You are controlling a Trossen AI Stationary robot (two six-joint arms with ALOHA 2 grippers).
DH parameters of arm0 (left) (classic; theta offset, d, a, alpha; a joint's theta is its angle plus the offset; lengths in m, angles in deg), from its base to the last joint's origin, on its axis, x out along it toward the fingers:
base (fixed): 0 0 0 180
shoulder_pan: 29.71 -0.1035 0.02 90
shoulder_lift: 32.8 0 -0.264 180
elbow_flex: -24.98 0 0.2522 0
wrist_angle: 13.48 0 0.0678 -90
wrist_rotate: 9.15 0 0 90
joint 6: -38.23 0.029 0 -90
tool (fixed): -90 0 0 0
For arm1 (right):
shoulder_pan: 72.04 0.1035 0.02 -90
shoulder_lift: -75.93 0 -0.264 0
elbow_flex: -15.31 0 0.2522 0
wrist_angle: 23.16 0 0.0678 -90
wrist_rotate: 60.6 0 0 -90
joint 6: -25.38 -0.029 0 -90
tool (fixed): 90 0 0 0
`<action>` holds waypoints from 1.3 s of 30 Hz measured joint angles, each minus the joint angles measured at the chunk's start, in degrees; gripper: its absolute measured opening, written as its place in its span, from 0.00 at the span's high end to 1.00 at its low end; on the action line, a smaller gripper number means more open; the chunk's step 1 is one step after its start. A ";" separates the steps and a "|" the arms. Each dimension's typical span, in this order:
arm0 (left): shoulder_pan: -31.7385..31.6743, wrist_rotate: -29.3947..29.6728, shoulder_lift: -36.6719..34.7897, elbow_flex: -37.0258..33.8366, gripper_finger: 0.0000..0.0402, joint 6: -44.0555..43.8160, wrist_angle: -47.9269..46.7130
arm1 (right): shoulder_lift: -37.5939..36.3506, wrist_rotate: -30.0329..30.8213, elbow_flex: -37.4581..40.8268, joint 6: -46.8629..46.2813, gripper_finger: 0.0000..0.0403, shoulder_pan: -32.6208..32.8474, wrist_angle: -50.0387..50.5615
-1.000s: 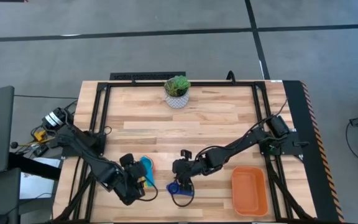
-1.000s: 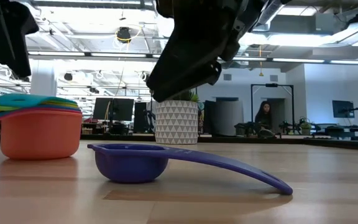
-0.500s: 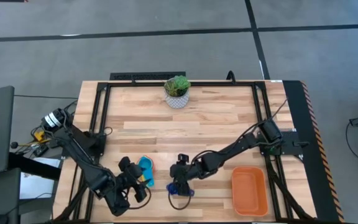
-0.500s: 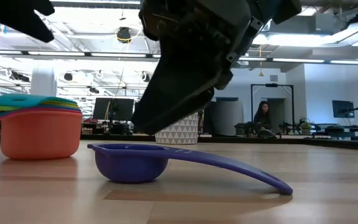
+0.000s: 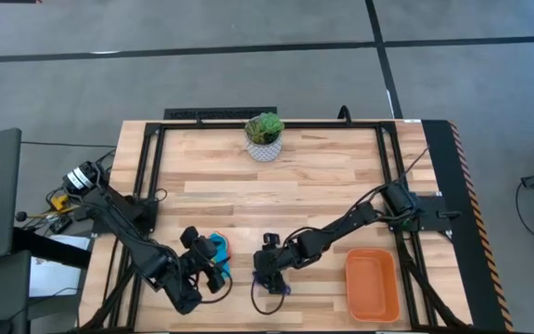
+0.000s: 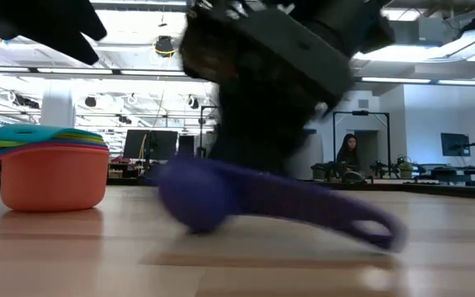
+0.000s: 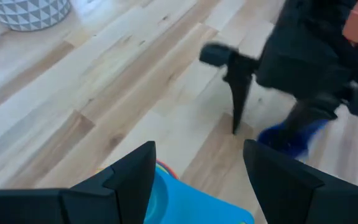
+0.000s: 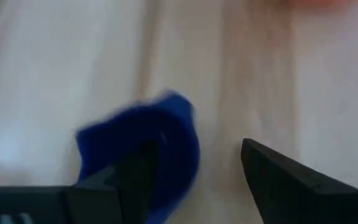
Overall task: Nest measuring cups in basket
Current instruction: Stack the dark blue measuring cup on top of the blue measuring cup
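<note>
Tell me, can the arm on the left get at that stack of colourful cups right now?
Probably yes. The left end effector is open and sits right at the cup stack, nothing between them. The right end effector is busy over the dark blue cup, off to the side.

Grey floor (image 5: pixel 248 74) around the wooden table (image 5: pixel 323 176); bright ceiling lights (image 6: pixel 435 80) beyond.

I read this as an open lab or workshop hall: grey concrete floor (image 5: pixel 248 83), ceiling strip lights (image 6: pixel 435 80), rows of monitors (image 6: pixel 151 144), a seated person (image 6: pixel 349 154) behind.
</note>
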 joint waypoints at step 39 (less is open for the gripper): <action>2.75 2.73 -0.13 -0.06 0.43 -12.30 -11.02 | 0.68 19.88 -9.29 -16.64 0.95 -2.32 -1.58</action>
